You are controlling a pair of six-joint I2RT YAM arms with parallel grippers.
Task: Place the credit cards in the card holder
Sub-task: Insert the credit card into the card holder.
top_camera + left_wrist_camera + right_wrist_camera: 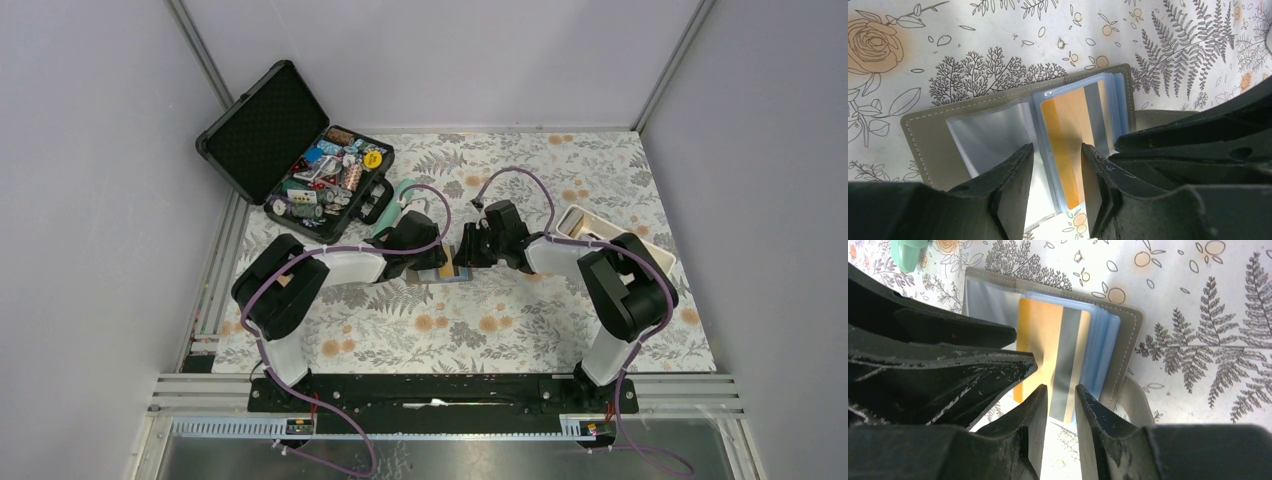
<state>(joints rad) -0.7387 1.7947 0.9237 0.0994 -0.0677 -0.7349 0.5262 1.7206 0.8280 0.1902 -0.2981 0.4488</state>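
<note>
The card holder [933, 145] lies open and flat on the flowered surface [500, 330], about in the middle, right where the two grippers meet. Its cover is grey-brown with pale stitching along the edge. From its left side come clear plastic sleeves, then a bluish stack of them. One sleeve has an orange-yellow card [1068, 130] with a grey stripe down it, and the near end of the card sticks out past the cover.

The left arm [285, 290] is bent at the elbow, with its forearm reaching right. The left gripper [1057, 185] points down over the sleeves, jaws partly apart on either side of the card's near end and pinching nothing. The right arm [630, 285] mirrors it, reaching left. The right gripper [1062, 415] has a narrower gap, with the grey stripe showing face-on between its jaws, so nothing is clamped. I cannot tell whether the tips of either gripper touch the plastic.

Counting from the left, there is one open black case [265, 125] full of small things, one mint-green tube [908, 252], one card holder, one card in sight, two arms and one white tray [578, 213] far right.
</note>
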